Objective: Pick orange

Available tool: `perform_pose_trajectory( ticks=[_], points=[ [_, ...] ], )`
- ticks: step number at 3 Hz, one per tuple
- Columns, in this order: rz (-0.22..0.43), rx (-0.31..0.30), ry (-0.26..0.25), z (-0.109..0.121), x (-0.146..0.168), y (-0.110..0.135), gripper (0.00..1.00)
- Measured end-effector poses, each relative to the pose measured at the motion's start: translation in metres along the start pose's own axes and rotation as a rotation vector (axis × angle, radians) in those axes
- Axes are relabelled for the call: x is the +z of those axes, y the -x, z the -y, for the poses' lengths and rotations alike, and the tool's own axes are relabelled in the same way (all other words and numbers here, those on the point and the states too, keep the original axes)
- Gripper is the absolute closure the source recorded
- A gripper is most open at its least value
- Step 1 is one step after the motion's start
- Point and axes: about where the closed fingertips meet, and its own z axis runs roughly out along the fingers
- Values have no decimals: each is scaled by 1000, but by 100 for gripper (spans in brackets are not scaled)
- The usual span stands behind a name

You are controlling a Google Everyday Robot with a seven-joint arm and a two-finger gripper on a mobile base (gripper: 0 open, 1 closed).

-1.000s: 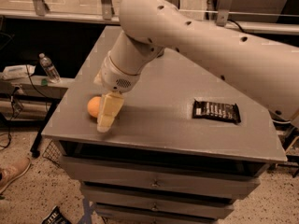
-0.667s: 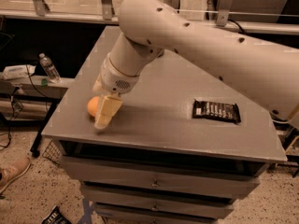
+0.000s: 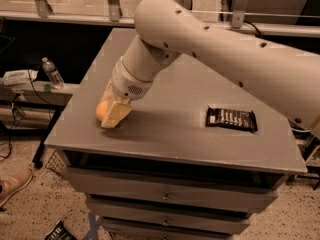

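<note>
The orange [image 3: 101,111] is a small round orange-yellow fruit resting on the grey table top [image 3: 170,129] near its front left corner. My gripper [image 3: 113,116] is down at the table surface right against the orange and covers its right side. Only the left part of the fruit shows. The big white arm [image 3: 210,44] reaches in from the upper right.
A black snack packet [image 3: 232,118] lies flat on the right part of the table. The table has drawers [image 3: 165,196] below its front edge. A water bottle [image 3: 52,73] stands on a low shelf to the left. A shoe [image 3: 12,184] is on the floor at lower left.
My gripper has closed on the orange and now covers more of it. The orange has shifted slightly right, and the snack packet has stayed in place.
</note>
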Motion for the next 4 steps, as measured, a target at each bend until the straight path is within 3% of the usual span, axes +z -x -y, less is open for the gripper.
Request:
perform_pose_trajectory(
  ticks=[1,3,4],
  points=[
    [71,0,-50,10,-20,-4,96],
    [195,-40,-206,31,-81,-6,100],
    [234,-56,-254,36,-103,-4,100]
  ],
)
